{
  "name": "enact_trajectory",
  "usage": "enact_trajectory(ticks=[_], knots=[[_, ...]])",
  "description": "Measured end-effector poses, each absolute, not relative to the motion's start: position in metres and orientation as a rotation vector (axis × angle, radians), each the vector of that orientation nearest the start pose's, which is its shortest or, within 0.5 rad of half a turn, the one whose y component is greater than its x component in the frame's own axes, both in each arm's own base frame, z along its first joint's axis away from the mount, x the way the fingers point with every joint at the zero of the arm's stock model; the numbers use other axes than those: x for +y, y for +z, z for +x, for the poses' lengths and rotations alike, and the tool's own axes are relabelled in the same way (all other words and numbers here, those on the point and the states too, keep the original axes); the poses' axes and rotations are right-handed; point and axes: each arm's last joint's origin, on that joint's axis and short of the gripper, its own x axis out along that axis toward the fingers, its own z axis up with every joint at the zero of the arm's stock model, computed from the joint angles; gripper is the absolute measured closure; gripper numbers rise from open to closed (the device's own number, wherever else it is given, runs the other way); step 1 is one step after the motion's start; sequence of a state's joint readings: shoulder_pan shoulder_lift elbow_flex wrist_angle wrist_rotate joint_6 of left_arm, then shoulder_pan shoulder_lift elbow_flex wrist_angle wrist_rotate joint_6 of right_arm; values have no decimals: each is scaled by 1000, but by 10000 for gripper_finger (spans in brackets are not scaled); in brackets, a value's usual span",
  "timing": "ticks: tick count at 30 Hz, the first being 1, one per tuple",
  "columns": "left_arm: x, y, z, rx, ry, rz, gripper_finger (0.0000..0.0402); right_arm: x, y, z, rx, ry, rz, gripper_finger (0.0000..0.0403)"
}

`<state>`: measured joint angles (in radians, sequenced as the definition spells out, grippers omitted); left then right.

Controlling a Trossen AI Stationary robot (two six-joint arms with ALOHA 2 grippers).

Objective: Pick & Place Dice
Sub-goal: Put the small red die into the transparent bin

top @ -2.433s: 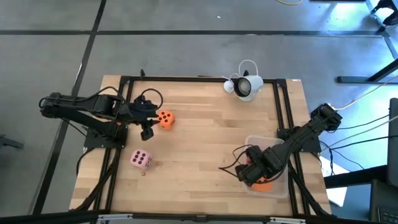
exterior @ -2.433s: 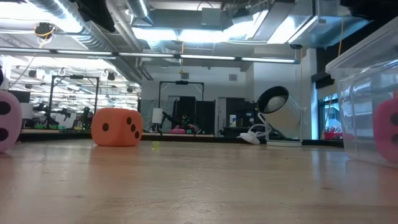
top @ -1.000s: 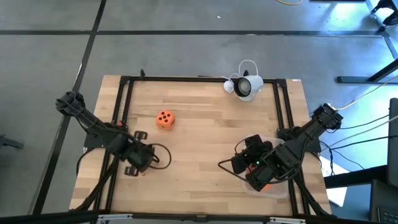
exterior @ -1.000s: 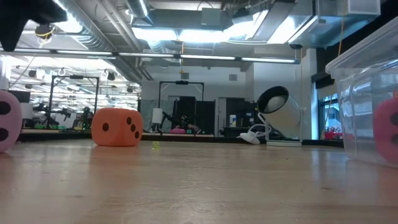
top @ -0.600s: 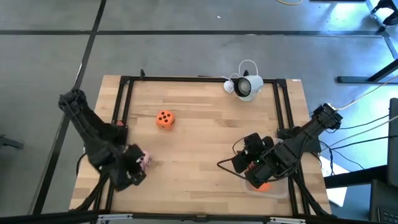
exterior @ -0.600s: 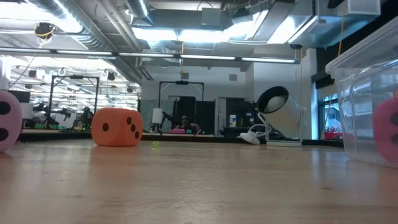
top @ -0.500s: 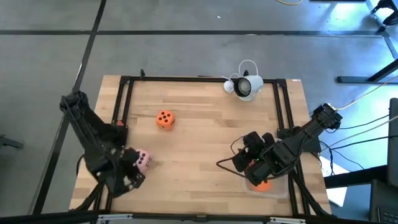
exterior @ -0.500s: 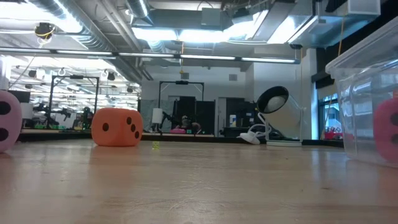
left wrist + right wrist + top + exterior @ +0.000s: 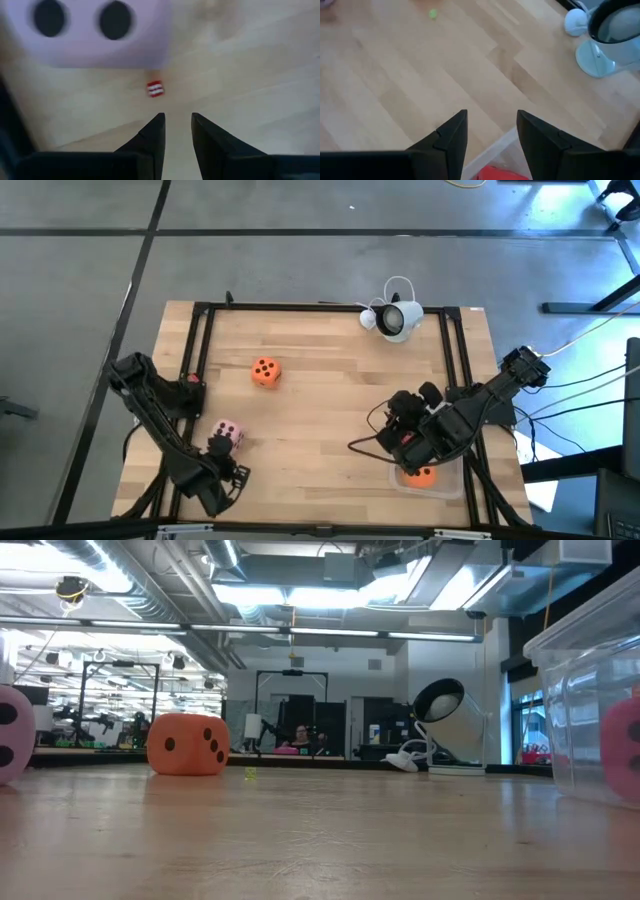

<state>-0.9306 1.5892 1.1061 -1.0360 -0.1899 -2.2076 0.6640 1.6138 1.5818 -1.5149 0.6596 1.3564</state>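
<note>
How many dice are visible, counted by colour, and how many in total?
Orange dice: 2, one on the table, one in the clear bin
Pale pink die: 1
Total: 3

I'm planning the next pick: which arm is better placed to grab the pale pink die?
Left, probably. The left gripper sits right beside the pale pink die, empty, fingers slightly apart, pointing down at the table. The right gripper is across the table over the clear bin.
</note>
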Motion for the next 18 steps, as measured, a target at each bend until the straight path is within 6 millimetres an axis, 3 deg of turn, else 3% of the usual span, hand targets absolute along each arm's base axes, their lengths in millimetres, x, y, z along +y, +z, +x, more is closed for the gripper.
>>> enact_trajectory(ticks=[10,18], knots=[[-204,211,177,1099,973,-967,313,174,329,220,922,-679,240,234],[-205,210,178,1134,952,-964,258,180,329,215,916,-663,247,234]])
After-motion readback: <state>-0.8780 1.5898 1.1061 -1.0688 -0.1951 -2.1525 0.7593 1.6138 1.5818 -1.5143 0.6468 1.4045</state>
